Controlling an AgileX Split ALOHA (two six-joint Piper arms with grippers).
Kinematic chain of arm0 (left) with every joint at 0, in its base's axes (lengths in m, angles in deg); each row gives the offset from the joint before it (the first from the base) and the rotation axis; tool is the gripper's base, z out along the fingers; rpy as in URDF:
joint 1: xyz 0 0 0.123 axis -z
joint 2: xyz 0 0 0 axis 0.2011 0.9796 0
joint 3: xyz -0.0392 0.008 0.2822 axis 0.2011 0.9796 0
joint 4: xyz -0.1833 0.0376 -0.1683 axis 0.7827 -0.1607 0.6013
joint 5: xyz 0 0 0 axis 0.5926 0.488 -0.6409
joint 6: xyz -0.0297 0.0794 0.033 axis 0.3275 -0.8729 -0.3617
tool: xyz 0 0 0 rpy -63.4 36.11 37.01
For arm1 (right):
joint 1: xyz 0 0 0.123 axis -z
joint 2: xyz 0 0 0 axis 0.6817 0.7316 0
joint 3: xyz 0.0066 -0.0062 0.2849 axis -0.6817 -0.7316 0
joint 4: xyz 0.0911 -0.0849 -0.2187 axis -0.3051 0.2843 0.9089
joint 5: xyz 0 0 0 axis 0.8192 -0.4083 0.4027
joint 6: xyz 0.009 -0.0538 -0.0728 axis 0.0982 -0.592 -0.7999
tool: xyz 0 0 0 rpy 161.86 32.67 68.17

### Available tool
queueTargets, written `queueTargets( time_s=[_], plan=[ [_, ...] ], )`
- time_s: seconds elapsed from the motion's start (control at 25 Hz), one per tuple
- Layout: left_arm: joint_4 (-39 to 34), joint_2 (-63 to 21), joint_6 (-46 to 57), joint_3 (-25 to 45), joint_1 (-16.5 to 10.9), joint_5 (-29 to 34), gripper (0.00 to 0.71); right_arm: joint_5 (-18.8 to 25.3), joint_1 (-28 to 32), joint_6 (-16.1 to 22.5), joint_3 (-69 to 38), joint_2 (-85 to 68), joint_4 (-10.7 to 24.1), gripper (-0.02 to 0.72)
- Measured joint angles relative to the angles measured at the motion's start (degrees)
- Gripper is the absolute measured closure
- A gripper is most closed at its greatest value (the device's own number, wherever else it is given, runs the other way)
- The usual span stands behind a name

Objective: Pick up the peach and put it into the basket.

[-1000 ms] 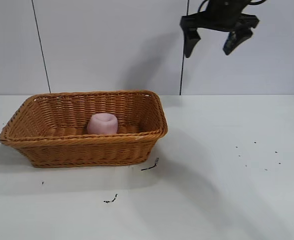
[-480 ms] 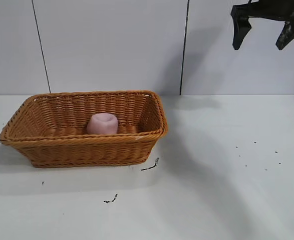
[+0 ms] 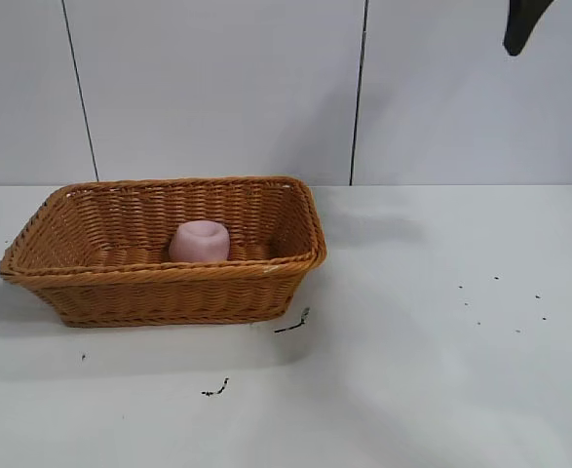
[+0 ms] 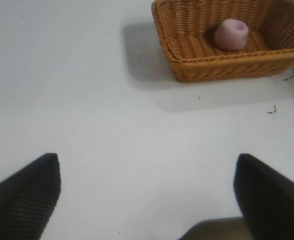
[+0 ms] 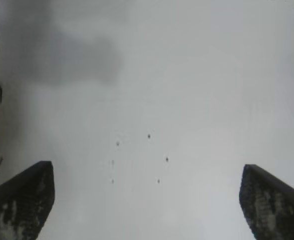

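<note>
The small pale pink rounded peach (image 3: 199, 241) is seen lying inside the large orange-brown woven wicker basket (image 3: 169, 292); placement is judged done. The right gripper (image 5: 145, 200), fingers spread and empty, is held high, well away from the basket; the left gripper (image 4: 147, 192), likewise spread, is parked apart from it. Only retreat seems needed.

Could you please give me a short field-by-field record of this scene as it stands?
peach: lying inside the basket, free of either end effector
basket: on the table's left part
right end effector: open, empty, high above the table's right side
left end effector: open, empty, over bare table away from the basket
table: white, with a few dark specks
</note>
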Motion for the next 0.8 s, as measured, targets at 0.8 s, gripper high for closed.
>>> queueTargets(
  time_s=[0.8],
  plan=[
    [0.0,0.0,0.0,0.0,0.0,0.0,0.018,-10.3,0.0,0.0,-61.3,-74.4,0.4,0.015]
  ],
)
